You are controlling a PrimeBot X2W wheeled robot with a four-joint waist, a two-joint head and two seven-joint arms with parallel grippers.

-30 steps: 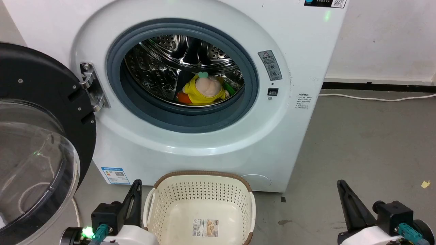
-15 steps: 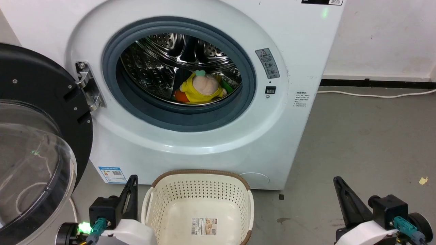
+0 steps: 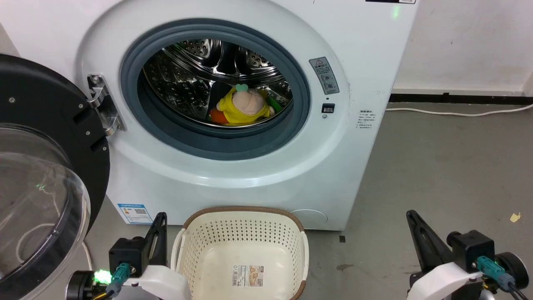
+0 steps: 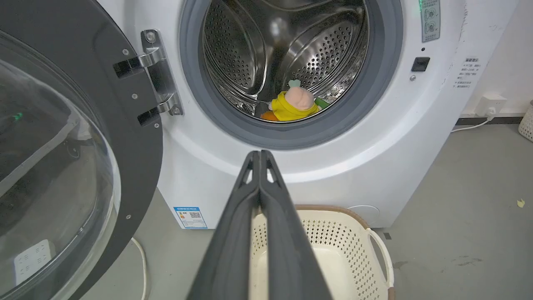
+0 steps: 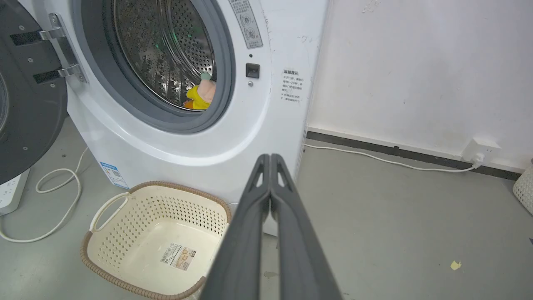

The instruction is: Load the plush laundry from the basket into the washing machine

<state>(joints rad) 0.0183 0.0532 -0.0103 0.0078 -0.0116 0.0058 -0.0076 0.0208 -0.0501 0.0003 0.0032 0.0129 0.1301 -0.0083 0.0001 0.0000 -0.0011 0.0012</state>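
Laundry room; washing machine, basket

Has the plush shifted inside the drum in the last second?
No. The plush laundry keeps its place against the grey port ring; the camera moved instead.

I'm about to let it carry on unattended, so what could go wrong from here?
The open door stands just left of the left hand, so that arm could knock it. The same hand sits close beside the basket and might nudge it.
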